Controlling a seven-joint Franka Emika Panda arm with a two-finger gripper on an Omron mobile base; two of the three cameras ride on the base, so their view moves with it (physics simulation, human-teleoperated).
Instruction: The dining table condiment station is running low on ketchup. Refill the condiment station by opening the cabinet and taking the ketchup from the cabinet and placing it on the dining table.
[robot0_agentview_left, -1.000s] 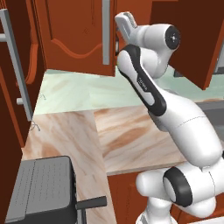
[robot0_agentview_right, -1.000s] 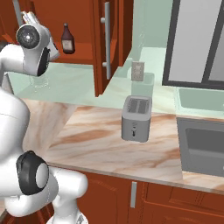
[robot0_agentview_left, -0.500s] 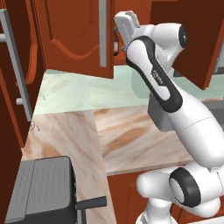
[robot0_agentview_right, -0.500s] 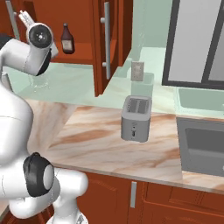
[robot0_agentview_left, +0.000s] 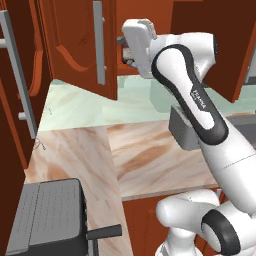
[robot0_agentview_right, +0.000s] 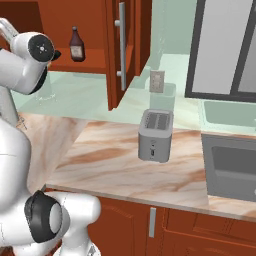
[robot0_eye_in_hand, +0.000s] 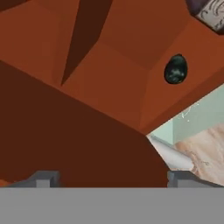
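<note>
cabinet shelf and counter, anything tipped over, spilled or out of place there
Nothing stands out. The ketchup stands upright on the shelf of the open cabinet, the toaster sits square on the counter, and no spill shows. The hand is raised at the cabinet opening, apart from the bottle.

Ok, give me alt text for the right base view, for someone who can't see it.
A small dark ketchup bottle stands on the shelf of an open reddish-brown wall cabinet, with the white robot arm raised at the left. Below, a silver toaster sits on a marble counter beside a dark sink.
</note>
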